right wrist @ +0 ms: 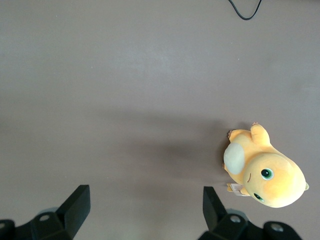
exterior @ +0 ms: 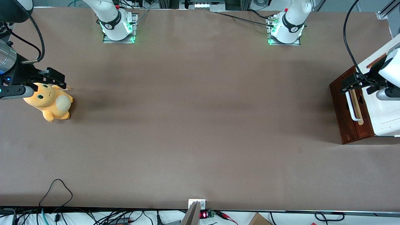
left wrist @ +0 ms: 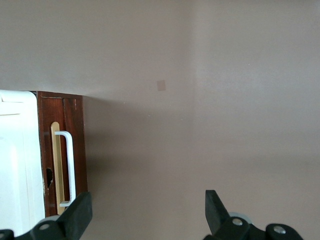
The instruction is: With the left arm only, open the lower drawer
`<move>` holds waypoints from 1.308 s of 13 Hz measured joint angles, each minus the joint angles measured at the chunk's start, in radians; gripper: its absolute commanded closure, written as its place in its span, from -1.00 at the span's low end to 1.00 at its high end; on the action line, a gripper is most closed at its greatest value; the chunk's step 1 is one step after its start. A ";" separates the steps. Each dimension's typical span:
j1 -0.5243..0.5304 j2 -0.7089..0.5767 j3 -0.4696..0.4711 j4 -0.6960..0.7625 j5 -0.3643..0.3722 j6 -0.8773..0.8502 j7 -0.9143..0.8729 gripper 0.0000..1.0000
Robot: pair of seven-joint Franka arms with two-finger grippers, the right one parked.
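Front view: we see the lower drawer (exterior: 347, 109) at the working arm's end of the table, the gripper (exterior: 351, 83) above its handle (exterior: 351, 107). Left wrist view: fingers (left wrist: 80, 212) spread wide, holding nothing; drawer front beside one finger.

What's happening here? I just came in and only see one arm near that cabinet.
The left arm is reaching for the lower drawer of the white cabinet at its end of the table. Its gripper is open and hangs just above the drawer's white handle, not gripping it. The drawer's dark front is seen at a slant, so whether it is open is hard to tell. A yellow plush toy lies toward the parked arm's end of the table.
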State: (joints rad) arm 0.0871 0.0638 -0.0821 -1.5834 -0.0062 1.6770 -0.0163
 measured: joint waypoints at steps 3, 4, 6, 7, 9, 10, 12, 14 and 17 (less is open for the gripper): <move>0.001 0.003 0.001 0.001 0.000 -0.001 0.000 -1.00; 0.001 0.008 0.001 0.002 0.000 -0.002 0.000 -1.00; 0.002 0.028 0.002 0.002 0.000 -0.003 0.000 -1.00; 0.004 0.038 0.003 0.002 0.000 -0.003 0.000 -1.00; 0.007 0.056 0.004 0.002 0.000 -0.003 0.000 -1.00; 0.008 0.068 0.004 0.002 0.000 -0.003 -0.001 -1.00; 0.008 0.088 0.004 0.003 0.002 -0.003 -0.016 -1.00; 0.003 0.118 0.000 0.003 0.086 -0.006 -0.021 -1.00; -0.029 0.172 -0.008 0.003 0.203 -0.032 -0.045 -1.00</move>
State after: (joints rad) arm 0.0580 0.2354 -0.0902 -1.5807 0.1969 1.6448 -0.0617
